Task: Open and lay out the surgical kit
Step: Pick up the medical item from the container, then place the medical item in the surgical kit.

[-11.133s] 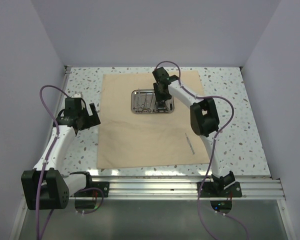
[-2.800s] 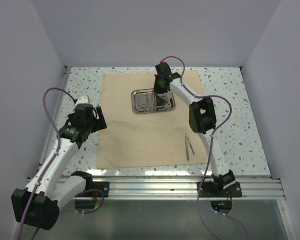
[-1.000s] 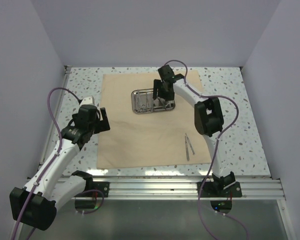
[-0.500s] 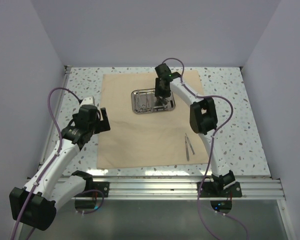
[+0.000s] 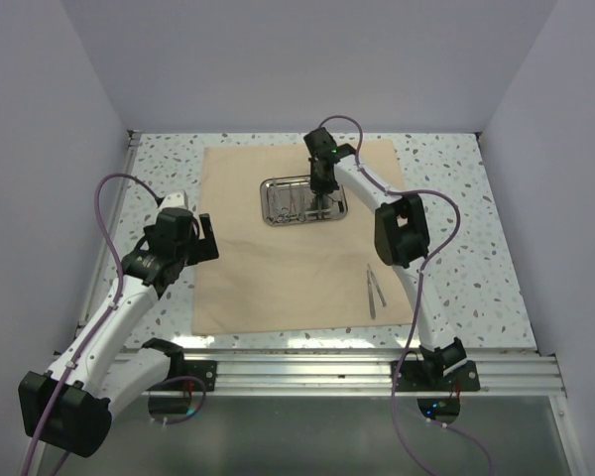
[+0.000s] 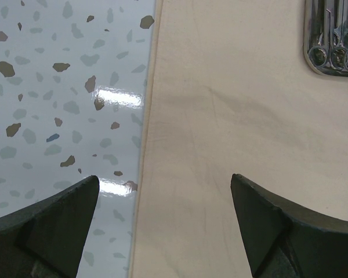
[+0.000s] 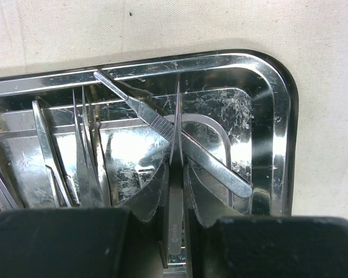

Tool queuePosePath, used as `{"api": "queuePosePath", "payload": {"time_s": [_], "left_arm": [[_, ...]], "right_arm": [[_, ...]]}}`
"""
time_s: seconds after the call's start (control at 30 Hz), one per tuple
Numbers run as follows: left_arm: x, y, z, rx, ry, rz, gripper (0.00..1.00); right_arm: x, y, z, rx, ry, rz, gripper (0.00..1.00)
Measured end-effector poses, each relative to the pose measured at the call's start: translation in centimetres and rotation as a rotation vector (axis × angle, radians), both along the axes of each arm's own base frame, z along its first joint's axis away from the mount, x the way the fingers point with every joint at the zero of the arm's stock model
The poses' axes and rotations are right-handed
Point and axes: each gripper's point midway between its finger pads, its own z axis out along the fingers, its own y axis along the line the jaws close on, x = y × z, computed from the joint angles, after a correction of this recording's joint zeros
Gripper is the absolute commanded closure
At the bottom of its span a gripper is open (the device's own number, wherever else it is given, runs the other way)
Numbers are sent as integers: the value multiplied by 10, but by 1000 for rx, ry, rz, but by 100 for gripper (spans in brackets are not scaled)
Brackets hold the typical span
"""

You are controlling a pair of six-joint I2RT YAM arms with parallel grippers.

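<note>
Top external view: the cloth (image 5: 278,268) lies spread flat on the tabletop (image 5: 456,198), and the tray (image 5: 274,203) sits on its far half. The right end effector (image 5: 320,190) reaches down into the right part of the tray. Two thin instruments (image 5: 374,291) lie side by side on the cloth, nearer than the tray and to its right, well apart from it. The left end effector (image 5: 196,238) hangs over the cloth's left edge, left of the tray and nearer. Left wrist view: its fingers (image 6: 46,226) stand wide apart with nothing between them, above the line where cloth meets speckled tabletop. A corner of the tray shows at the upper right, with ring handles (image 6: 336,57) inside it. Right wrist view: the right fingers (image 7: 148,194) are pressed together, clamped on the tweezers (image 7: 176,121). The tweezers point at the tray's far wall and cross a slanted flat tool (image 7: 220,171). Whether the tweezers are lifted off the tray floor I cannot tell. More steel pieces (image 7: 81,156) lie in the left part of the tray.
</note>
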Motion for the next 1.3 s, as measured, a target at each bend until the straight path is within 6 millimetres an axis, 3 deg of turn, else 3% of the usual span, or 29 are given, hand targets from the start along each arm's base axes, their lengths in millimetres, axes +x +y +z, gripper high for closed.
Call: {"api": "queuePosePath", "payload": {"time_s": [0.33,0.7,0.87,1.07,1.3], "left_arm": [[0,0,0,2,0,2,0],[0,3,1,8,-7,10,0],[0,3,3,7,-15,11,0],[-1,3,6,3,-27,11,0],[-1,3,7,3,-28,11,0]], "right_arm": [[-14,12,7,73,60,60,100],[-38,22,42,278,174,83,100],[-53,14,33,350,275,49,100],[-102,-12,27,329,363,10,100],[-188,-31,58,307,313,55,100]]}}
